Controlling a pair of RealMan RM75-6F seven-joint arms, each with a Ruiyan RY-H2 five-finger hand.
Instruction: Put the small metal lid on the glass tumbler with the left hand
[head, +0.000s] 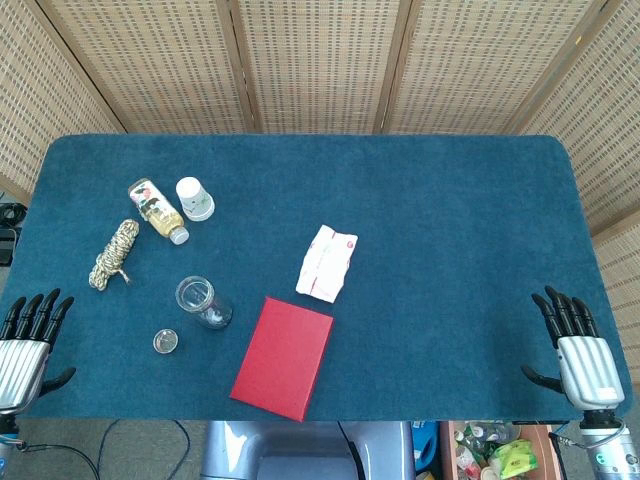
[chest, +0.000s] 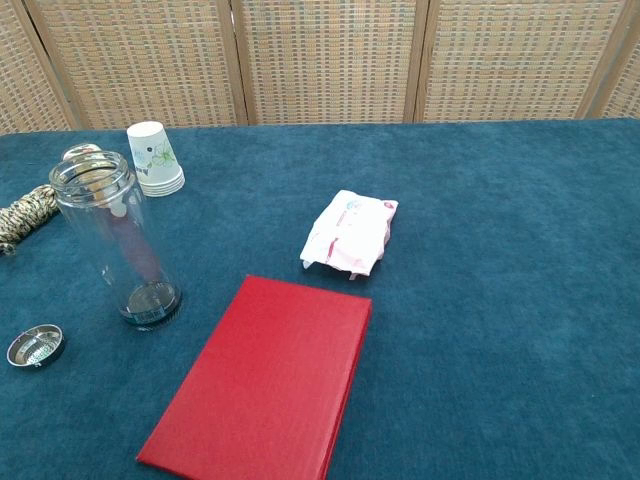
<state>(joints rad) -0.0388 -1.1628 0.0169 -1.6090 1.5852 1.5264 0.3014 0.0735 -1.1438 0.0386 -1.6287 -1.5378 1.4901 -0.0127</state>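
— Nearest the camera lies what?

— Red, flat and closed: a book (chest: 265, 383) on the blue table (chest: 500, 300), its corner close to the front edge. Just left of it stands the glass tumbler (chest: 117, 240), upright, mouth uncovered.

— And the small metal lid (chest: 35, 346)?

— Flat on the cloth, near the tumbler's base on its left, not touching it.

— How do the hands look?

— Only the head view shows them. The left hand (head: 26, 348) hovers over the table's front left corner, fingers straight and slightly spread, grasping nothing. The right hand (head: 577, 350) hovers the same way over the front right corner, released.

— Anything else on the cloth?

— A pink-and-white packet (chest: 348, 234) beyond the book. Behind the tumbler, a stack of paper cups (chest: 154, 159) standing upside down, a small bottle (head: 158, 210) on its side just beside them, and a coil of rope (head: 114, 254) further left.
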